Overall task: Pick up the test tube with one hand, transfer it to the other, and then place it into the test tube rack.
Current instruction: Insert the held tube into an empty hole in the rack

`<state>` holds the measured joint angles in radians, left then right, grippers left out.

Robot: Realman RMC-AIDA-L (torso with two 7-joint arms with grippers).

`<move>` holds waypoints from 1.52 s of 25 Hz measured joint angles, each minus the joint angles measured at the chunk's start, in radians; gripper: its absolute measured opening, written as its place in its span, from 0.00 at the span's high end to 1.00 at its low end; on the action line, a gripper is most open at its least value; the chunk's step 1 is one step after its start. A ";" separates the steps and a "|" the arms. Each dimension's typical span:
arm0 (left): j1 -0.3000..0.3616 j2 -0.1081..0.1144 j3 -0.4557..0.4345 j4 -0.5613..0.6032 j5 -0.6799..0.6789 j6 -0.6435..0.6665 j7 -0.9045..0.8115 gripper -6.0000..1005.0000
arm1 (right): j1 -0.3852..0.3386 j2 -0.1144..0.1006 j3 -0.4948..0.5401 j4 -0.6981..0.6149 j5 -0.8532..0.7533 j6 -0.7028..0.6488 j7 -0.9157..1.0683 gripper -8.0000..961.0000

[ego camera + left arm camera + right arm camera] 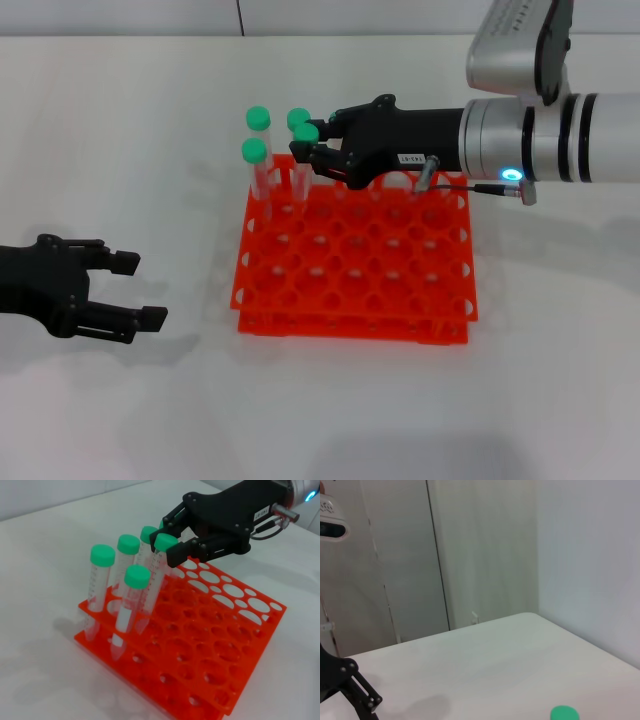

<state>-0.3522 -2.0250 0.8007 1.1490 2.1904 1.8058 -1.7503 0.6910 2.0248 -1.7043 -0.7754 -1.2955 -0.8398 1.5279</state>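
The test tube (306, 133) (159, 565), clear with a green cap, stands tilted in a back-row hole of the orange-red test tube rack (350, 325) (220, 680). My labelled right gripper (320, 142) (171, 540) reaches in from the right at cap height. Its fingers (186, 552) straddle the tube just under the cap, closed on the tube. Several other green-capped tubes (253, 152) (102, 556) stand at the same back corner. Low on the left of the rack my left gripper (135, 290) rests open and empty. One green cap (564, 713) shows in the right wrist view.
Most rack holes (380, 270) toward the front and right hold nothing. White table (120, 130) surrounds the rack on all sides. A thin black cable (470, 185) hangs off the right wrist above the rack's back edge.
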 joint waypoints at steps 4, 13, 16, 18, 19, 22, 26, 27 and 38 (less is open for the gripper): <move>0.000 0.000 0.000 0.000 0.000 -0.003 0.000 0.11 | 0.007 0.000 0.000 0.001 -0.001 0.000 0.001 0.68; -0.001 0.000 0.000 -0.001 0.000 -0.005 0.002 0.11 | 0.011 0.000 0.000 0.002 -0.002 -0.002 0.002 0.67; -0.001 0.000 0.000 -0.001 0.000 -0.005 0.002 0.11 | 0.010 0.000 0.000 0.002 -0.002 -0.002 0.001 0.67; -0.001 0.000 0.000 -0.002 0.000 -0.005 0.002 0.11 | 0.010 0.000 0.000 0.002 -0.002 -0.002 0.001 0.67; -0.001 0.001 0.000 -0.002 0.000 -0.005 0.002 0.11 | 0.010 0.000 0.000 0.002 -0.002 -0.002 0.000 0.67; -0.001 0.001 0.000 -0.002 0.000 -0.005 0.002 0.11 | 0.010 0.000 0.000 0.002 -0.002 -0.001 -0.002 0.67; -0.001 0.001 0.000 -0.002 0.000 -0.005 0.002 0.11 | 0.009 0.000 0.000 0.002 -0.002 -0.001 -0.002 0.66; -0.001 0.002 0.000 -0.002 0.000 -0.005 0.002 0.11 | 0.009 0.000 0.000 0.002 -0.002 -0.001 -0.002 0.66; -0.001 0.002 0.000 -0.002 0.000 -0.008 0.002 0.11 | 0.009 -0.001 0.001 0.002 -0.002 -0.001 -0.004 0.66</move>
<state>-0.3528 -2.0232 0.8007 1.1473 2.1904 1.7982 -1.7488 0.7003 2.0242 -1.7036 -0.7730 -1.2972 -0.8407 1.5235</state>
